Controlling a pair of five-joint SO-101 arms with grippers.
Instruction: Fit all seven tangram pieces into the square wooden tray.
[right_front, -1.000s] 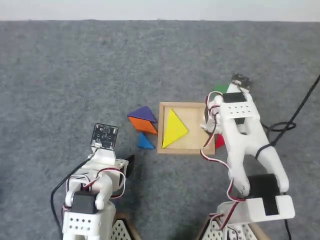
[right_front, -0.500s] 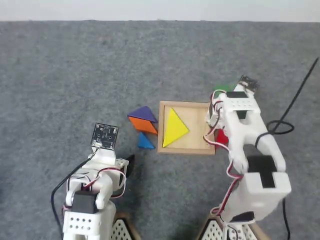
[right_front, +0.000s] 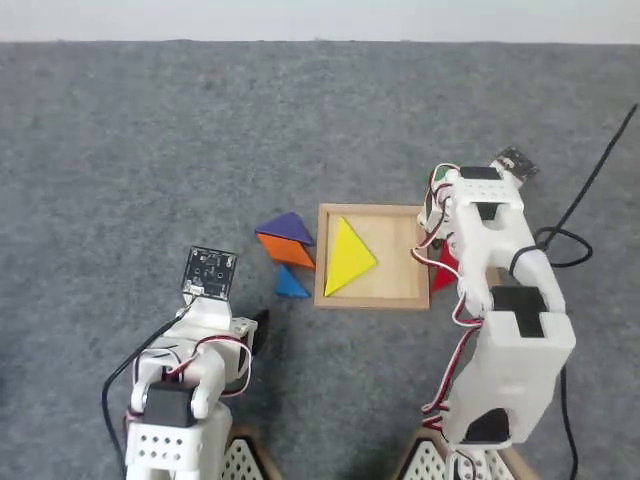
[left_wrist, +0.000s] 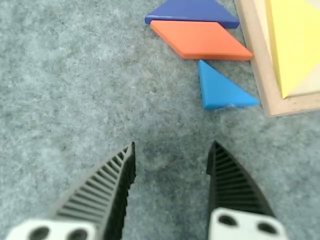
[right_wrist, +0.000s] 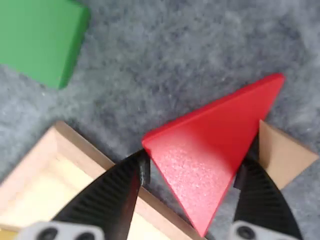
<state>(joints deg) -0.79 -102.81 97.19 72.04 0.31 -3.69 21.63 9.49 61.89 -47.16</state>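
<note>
The right arm stretches forward beside the wooden tray (right_front: 370, 302) (wrist angled down), and the right gripper (right_wrist: 195, 165) is clamped on the red triangle (right_wrist: 212, 145) at the tray's right rim. The left arm is folded near the front edge of the table (right_front: 150, 150). The left gripper (left_wrist: 170, 155) has its fingers apart, near the blue triangle (left_wrist: 220, 90). The yellow triangle (right_front: 348, 255) lies inside the tray.

On the table (right_front: 150, 140), the tray (right_front: 370, 302) holds the big triangle (right_front: 348, 257). Left of the tray lie three pieces: the far triangle (right_front: 286, 226) behind, the slanted piece (right_front: 286, 249) in the middle, the small triangle (right_front: 291, 284) in front. Right of the tray, the side triangle (right_wrist: 220, 132) sits in the right gripper (right_wrist: 194, 165). The block piece (right_wrist: 37, 40) lies behind it.
</note>
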